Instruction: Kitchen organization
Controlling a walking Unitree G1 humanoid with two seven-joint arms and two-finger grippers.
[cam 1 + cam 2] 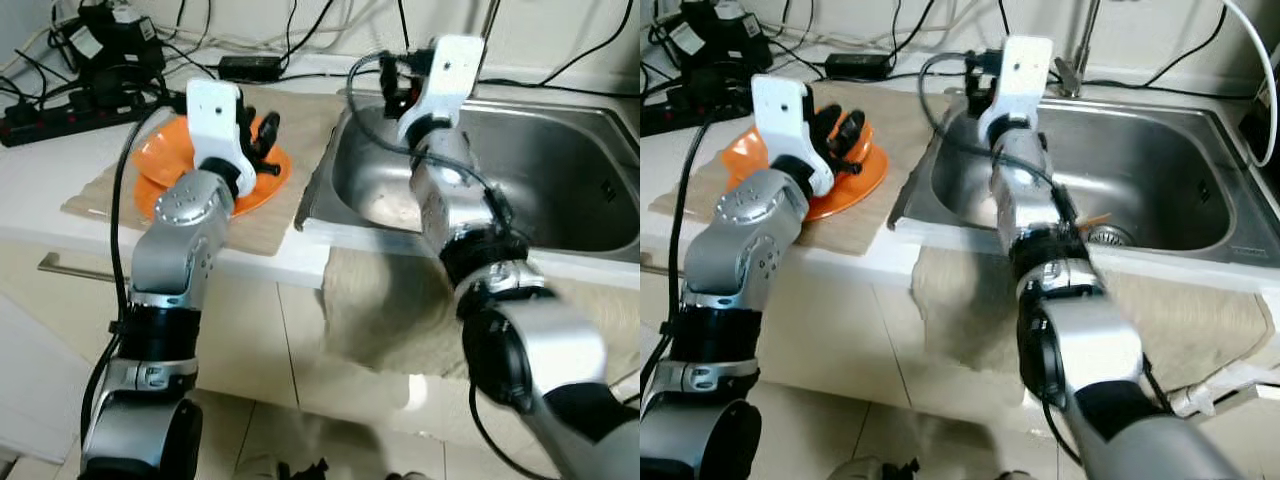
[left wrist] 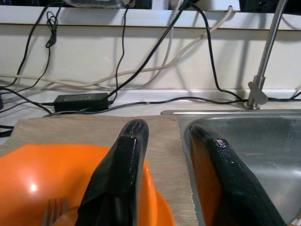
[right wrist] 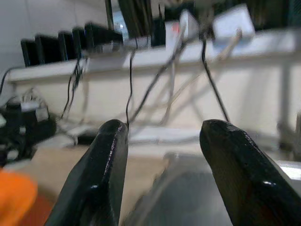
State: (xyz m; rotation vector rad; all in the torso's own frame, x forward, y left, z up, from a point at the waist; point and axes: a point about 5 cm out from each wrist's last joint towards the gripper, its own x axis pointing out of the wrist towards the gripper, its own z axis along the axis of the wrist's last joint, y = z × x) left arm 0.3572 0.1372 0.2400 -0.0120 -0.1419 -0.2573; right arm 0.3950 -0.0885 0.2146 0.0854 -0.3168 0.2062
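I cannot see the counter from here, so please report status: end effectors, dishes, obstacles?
Left end effector open over orange plate. Right end effector open above sink corner. Fork on plate. Cables behind.

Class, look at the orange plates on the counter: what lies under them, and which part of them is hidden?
The orange plates lie on a beige mat on the counter. The left gripper, open, covers their right side.

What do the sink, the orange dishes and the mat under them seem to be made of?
Sink: likely stainless steel, brushed grey, with soft reflections. Orange dishes: probably glossy plastic; a bright glint shows in the left wrist view, though glazed ceramic is possible. Mat: beige, matte, finely lined, perhaps woven fabric or bamboo; I cannot tell which.
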